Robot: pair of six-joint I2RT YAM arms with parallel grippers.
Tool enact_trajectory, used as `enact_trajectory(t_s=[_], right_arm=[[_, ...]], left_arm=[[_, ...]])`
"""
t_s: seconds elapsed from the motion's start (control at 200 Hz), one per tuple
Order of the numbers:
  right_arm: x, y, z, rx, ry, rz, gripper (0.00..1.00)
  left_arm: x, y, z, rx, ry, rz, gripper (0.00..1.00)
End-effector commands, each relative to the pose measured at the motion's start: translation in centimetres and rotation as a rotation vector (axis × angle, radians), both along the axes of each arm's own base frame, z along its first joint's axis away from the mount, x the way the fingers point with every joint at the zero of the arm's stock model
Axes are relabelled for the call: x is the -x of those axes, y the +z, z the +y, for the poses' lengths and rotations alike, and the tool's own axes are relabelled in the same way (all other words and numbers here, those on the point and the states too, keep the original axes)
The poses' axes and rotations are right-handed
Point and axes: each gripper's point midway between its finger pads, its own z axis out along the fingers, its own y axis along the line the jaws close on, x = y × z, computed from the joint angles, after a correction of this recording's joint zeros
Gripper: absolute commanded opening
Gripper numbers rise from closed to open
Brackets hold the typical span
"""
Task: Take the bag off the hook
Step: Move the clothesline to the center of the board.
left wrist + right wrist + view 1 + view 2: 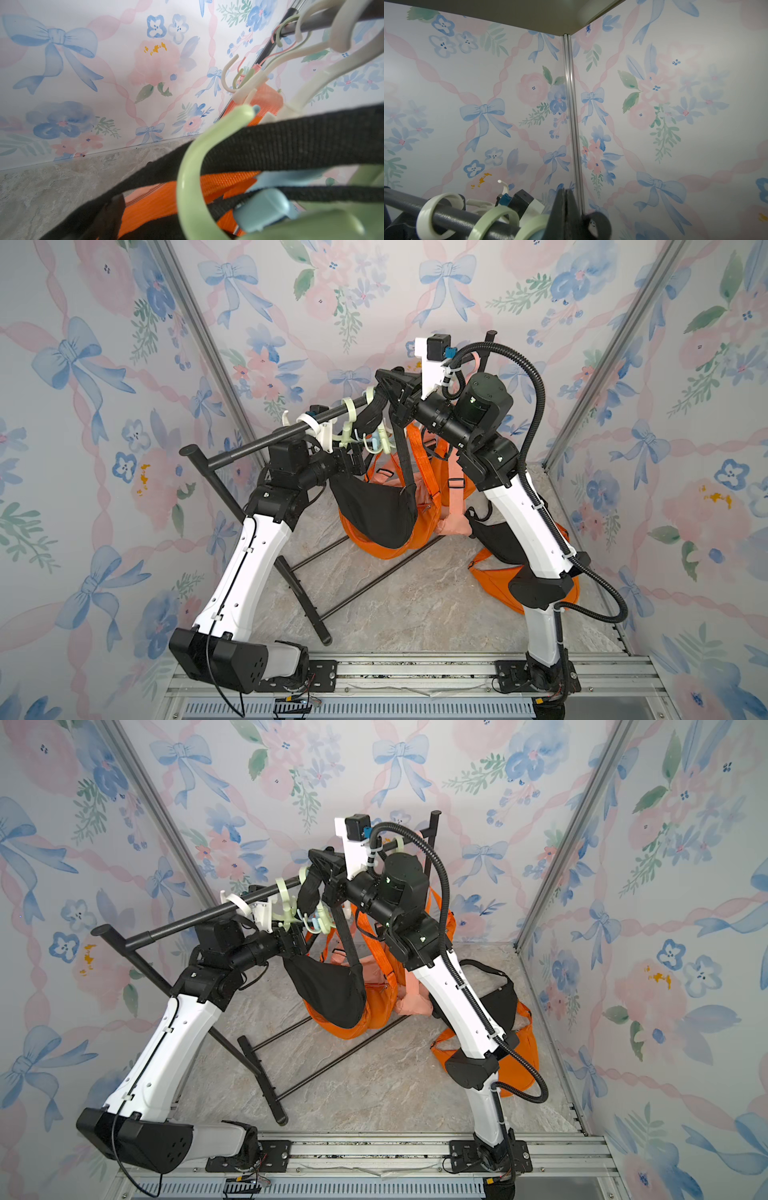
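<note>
Glossy green hook [184, 166] and woven black strap [291, 135] crowd my left wrist view; both top views show the right claw [565, 199] pinched shut on that strap at the rail [452, 216]. Left claw [358, 458] gapes wide, gripping nothing; bag [374, 506] hangs below the rail.

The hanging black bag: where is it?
In both top views the black bag hangs mid-scene below the rail, in front of an orange bag.
</note>
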Motion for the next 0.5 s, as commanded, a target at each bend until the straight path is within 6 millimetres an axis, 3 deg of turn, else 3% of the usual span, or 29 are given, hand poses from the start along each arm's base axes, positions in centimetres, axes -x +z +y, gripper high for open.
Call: enact_trajectory(t_s=[0.0, 0.12, 0.36, 0.495], right_arm=[[-1.4, 0.5, -0.9, -0.044, -0.032, -0.001, 0.00], [-2.6, -0.2, -1.2, -0.037, -0.058, 0.014, 0.00], [-2.6, -0.8, -1.2, -0.005, -0.065, 0.023, 0.00], [-1.9, -0.4, -1.2, 0.007, -0.066, 0.009, 0.00]], left_arm=[[-1.2, 3.0, 0.1, 0.033, -0.040, -0.075, 0.98], [-3.7, 3.1, 0.2, 0.071, -0.075, -0.041, 0.98], [-8.7, 3.7, 0.4, 0.115, -0.082, 0.032, 0.98], [-8.7, 3.1, 0.1, 0.131, -0.102, 0.064, 0.98]])
